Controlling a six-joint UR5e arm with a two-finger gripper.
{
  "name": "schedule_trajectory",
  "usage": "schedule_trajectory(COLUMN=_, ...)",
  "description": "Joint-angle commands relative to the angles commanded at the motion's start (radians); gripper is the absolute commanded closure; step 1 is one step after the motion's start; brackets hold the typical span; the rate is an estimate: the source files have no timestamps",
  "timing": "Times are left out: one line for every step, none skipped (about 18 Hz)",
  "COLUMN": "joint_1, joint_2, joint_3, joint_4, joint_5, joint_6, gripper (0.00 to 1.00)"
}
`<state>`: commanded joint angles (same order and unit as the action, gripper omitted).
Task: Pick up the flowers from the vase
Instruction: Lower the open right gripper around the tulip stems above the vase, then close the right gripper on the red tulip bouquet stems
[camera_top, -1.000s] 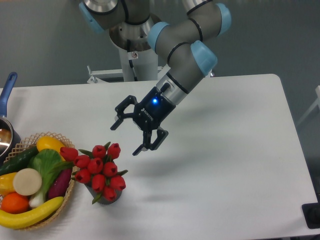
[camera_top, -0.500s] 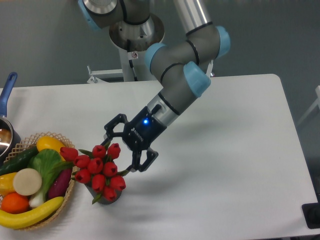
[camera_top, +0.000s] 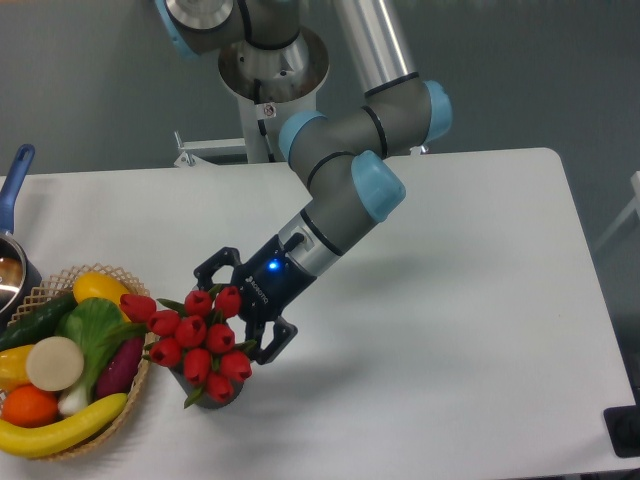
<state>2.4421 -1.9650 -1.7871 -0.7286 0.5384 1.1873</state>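
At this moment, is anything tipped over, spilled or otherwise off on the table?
Nothing stands out. The vase stands upright with the flowers in it, beside the wicker basket, whose fruit and vegetables stay inside. The open gripper is at the right side of the bunch.

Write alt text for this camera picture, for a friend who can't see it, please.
A robot arm reaches down across a white table, its open gripper right beside a bunch of red flowers standing in a small dark vase. At the left edge sits a wicker basket of colourful fruit and vegetables, with a blue-handled pot behind it.
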Motion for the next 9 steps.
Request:
schedule_trajectory(joint_1=0.0, joint_2=0.0, joint_3=0.002, joint_4=0.0, joint_5=0.0, joint_6=0.0, gripper=0.11)
schedule_trajectory(joint_1=0.0, joint_2=0.0, joint_3=0.0, joint_4=0.0, joint_5=0.0, joint_6=0.0, gripper=0.25)
schedule_trajectory(joint_1=0.0, joint_2=0.002, joint_3=0.0, joint_4=0.0, joint_5=0.0, joint_6=0.0, gripper=0.36)
schedule_trajectory(joint_1=0.0, joint_2=0.002, joint_3=0.0, joint_4=0.0, joint_5=0.0, joint_6=0.0, gripper=0.39)
schedule_trajectory(joint_1=0.0, joint_2=0.002, joint_3=0.002, joint_4=0.0, joint_5=0.0, joint_6=0.0, gripper=0.44)
schedule_trajectory(joint_1=0.0, joint_2=0.002, joint_3=0.002, joint_4=0.0, joint_5=-0.002, joint_6=-0.002, gripper=0.5)
schedule_trajectory(joint_1=0.002, joint_2=0.002, joint_3=0.002, joint_4=0.0, joint_5=-0.002, joint_6=-0.002, gripper=0.53)
schedule_trajectory(joint_1=0.003, joint_2=0.003, joint_3=0.003, joint_4=-0.002, joint_5=-0.003, joint_6=-0.002, gripper=0.55)
schedule_trajectory(joint_1=0.005, joint_2=0.005, joint_3=0.002, joint_4=-0.002, joint_5=-0.003, joint_6=-0.003, gripper=0.55)
